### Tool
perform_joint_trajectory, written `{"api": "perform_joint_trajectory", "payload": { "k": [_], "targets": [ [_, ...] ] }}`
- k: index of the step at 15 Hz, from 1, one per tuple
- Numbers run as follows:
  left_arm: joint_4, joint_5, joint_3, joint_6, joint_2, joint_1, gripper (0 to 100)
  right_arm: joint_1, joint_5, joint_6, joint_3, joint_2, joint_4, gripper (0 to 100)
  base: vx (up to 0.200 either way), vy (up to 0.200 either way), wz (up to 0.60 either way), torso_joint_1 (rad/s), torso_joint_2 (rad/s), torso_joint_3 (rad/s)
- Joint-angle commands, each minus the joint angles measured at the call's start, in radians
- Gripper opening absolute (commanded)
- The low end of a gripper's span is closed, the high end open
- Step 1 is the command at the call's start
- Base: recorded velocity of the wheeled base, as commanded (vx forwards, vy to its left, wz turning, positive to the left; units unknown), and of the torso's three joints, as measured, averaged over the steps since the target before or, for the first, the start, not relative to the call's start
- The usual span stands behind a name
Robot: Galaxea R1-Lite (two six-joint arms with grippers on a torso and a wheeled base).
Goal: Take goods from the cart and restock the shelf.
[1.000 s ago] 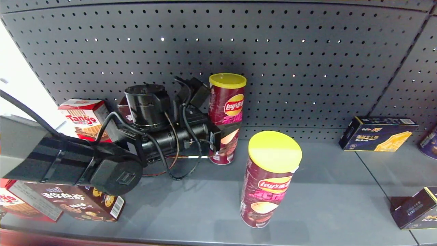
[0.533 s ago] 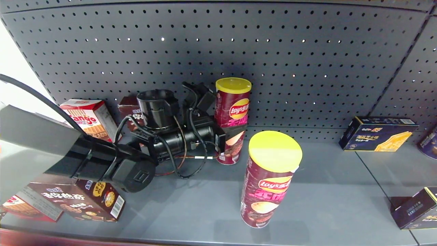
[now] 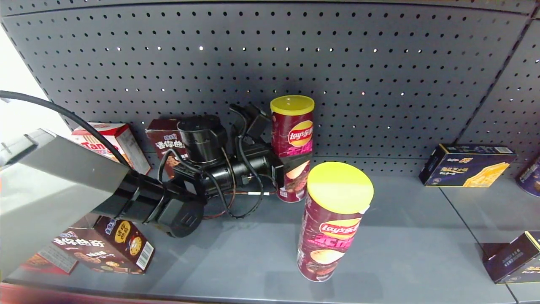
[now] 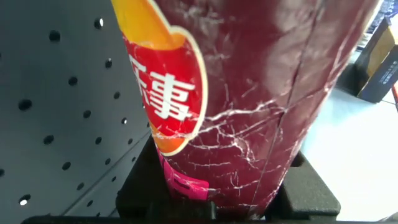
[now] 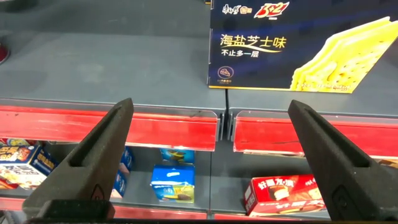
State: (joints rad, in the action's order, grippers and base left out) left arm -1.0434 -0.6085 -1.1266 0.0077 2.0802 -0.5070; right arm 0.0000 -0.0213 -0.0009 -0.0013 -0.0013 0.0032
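Clamping 1 upright chips can near pegboard, L fingers.

Head view is pretty dim overall. The grey pegboard and shelf soak up the light, which falls from overhead. The yellow lid of the front chip can catches the most, with a lighter band across part of it. The upper left corner is blown out white, and pinpricks of light poke through a few pegboard holes. A soft shadow sits on the panel behind the rear chip can. Straight lines bow near the frame edges — wide lens. Left wrist view shows crinkly highlights on that can's wrap. Right wrist view is evenly lit, with sheen on the red rail.
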Motion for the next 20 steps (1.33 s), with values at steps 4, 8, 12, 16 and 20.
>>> {"api": "perform_joint_trajectory", "payload": {
  "k": [4,8,12,16,20],
  "targets": [
    [-0.032,-0.002,-0.002,0.005,0.032,0.012,0,0.000,0.000,-0.001,0.000,0.001,0.000,100,0.000,0.000,0.00,0.000,0.00,0.000],
    [-0.066,-0.007,-0.021,0.008,0.064,0.013,0,0.002,0.000,-0.001,0.000,0.001,0.000,100,0.000,0.000,0.00,0.000,0.00,0.000],
    [-0.067,-0.010,-0.062,0.021,0.098,0.013,0,0.000,0.000,-0.001,0.000,0.001,0.000,100,0.000,0.000,0.00,0.000,0.00,0.000],
    [-0.064,-0.007,-0.065,0.078,0.112,0.016,0,0.002,0.000,-0.001,0.000,0.001,0.000,100,0.000,0.000,0.00,0.000,0.00,0.000],
    [-0.064,0.000,-0.056,0.084,0.106,0.030,100,0.000,0.000,-0.001,0.000,0.001,0.000,100,0.000,0.000,0.00,0.000,0.00,0.000]
  ]
}}
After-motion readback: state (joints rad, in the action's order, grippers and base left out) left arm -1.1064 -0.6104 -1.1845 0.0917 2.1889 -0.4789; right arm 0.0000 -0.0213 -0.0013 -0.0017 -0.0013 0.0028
